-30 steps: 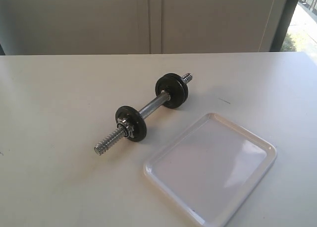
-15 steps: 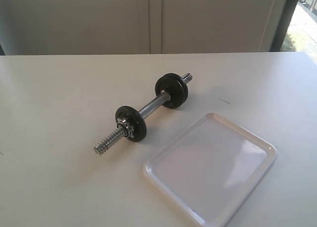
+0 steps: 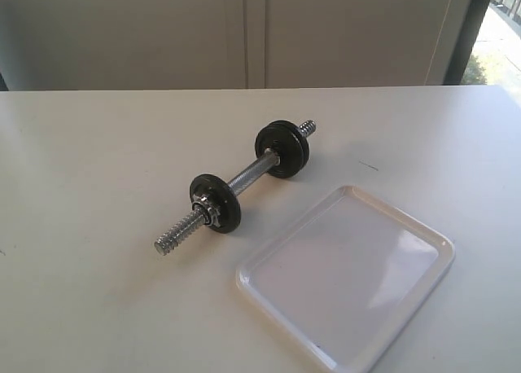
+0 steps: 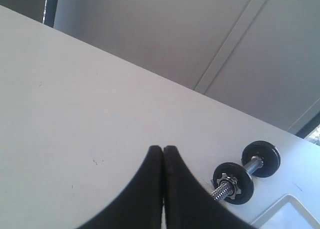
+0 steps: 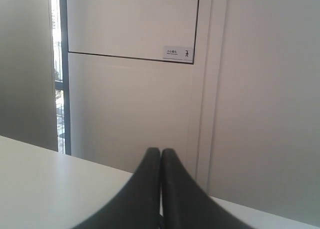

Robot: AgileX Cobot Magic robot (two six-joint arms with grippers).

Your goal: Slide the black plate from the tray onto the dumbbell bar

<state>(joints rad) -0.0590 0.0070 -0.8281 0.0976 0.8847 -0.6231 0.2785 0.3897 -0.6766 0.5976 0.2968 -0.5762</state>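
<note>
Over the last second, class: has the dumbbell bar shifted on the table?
No. The dumbbell bar lies where it did, at the same angle beside the tray.

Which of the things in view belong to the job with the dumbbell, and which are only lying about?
Job: chrome threaded dumbbell bar; round black metal discs, already on it; glossy white rectangular plastic tray, no disc in it; left gripper and right gripper, both shut.
Not the job: flat white table; grey wall panels behind it.
</note>
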